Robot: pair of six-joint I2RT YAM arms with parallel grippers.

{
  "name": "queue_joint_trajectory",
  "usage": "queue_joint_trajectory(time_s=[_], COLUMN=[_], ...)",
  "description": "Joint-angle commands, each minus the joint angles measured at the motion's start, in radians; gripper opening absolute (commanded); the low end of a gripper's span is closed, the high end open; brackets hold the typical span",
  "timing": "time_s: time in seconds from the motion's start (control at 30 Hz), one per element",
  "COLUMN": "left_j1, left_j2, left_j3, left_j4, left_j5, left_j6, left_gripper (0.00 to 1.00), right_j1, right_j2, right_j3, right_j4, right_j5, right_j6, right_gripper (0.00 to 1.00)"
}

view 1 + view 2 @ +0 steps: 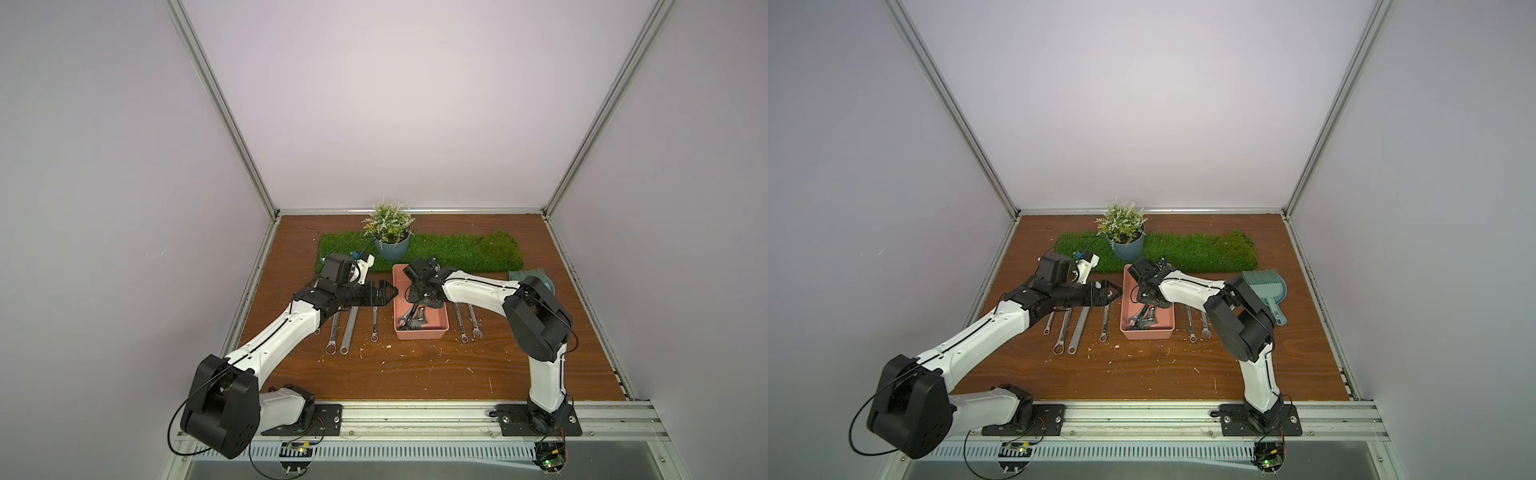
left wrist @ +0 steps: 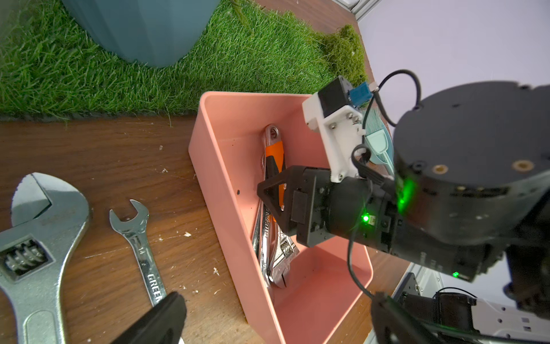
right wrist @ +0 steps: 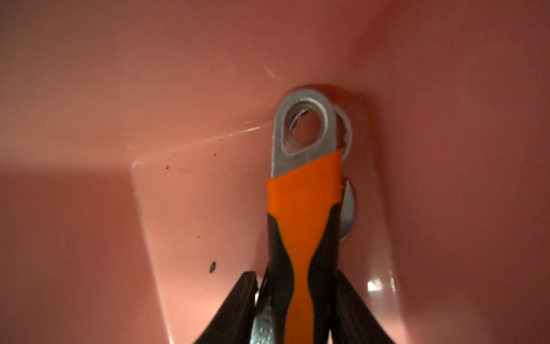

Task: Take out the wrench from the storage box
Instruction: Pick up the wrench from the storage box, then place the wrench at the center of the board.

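The salmon-pink storage box (image 1: 440, 330) (image 1: 1167, 330) stands mid-table in both top views. Inside lies an adjustable wrench (image 1: 415, 320) (image 2: 274, 155) (image 3: 303, 208) with an orange-and-black handle. A silver wrench (image 3: 263, 324) lies alongside and partly under it. My right gripper (image 3: 296, 303) (image 1: 417, 306) reaches down into the box and is part open around the wrench's handle. One of its fingers (image 2: 269, 190) shows in the left wrist view. My left gripper (image 1: 392, 294) (image 1: 1116, 293) (image 2: 273, 320) hangs open beside the box's left wall, holding nothing.
Several loose wrenches (image 1: 349, 328) lie left of the box, two more (image 1: 460, 322) to its right. A large adjustable wrench (image 2: 38, 238) is close to my left gripper. Behind the box are a grass mat (image 1: 457, 249) and a grey-blue plant pot (image 1: 392, 247). A teal dustpan (image 1: 1266, 286) sits at the right.
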Motion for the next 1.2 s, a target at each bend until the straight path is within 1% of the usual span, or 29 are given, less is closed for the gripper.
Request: queue_joint_trajectory(time_s=[0.0,0.07,0.13,0.2,0.27,0.53,0.73,1.03,1.17], left_j1=[0.009,0.009,0.009,0.009,0.009,0.009,0.009,0.009,0.009], left_j2=[0.006,0.007,0.006,0.004,0.007,0.014,0.015,0.006,0.006], left_j3=[0.005,0.006,0.004,0.003,0.004,0.0,0.003,0.004,0.006], left_j4=[0.003,-0.001,-0.004,-0.006,-0.008,-0.002,-0.005,-0.008,-0.015], left_j5=[0.007,0.006,0.007,0.002,0.002,0.007,0.007,0.005,0.004], left_j6=[0.021,0.024,0.026,0.029,0.032,0.03,0.03,0.027,0.027], left_gripper=[1.0,1.0,1.0,1.0,1.0,1.0,1.0,1.0,1.0], right_j1=[-0.001,0.008,0.009,0.007,0.008,0.018,0.03,0.038,0.039], right_j2=[0.058,0.043,0.031,0.029,0.012,-0.047,-0.085,-0.122,-0.161], right_j3=[-0.022,-0.043,-0.039,-0.01,0.0,0.057,0.093,0.116,0.13], right_j4=[-0.024,0.018,0.015,-0.032,-0.044,-0.114,-0.147,-0.166,-0.177], right_j5=[-0.067,-0.062,-0.038,-0.002,0.023,0.102,0.128,0.146,0.151], right_j6=[0.038,0.037,0.034,0.023,0.015,-0.019,-0.033,-0.056,-0.067], right_gripper=[0.44,0.42,0.38,0.3,0.24,0.15,0.13,0.15,0.14])
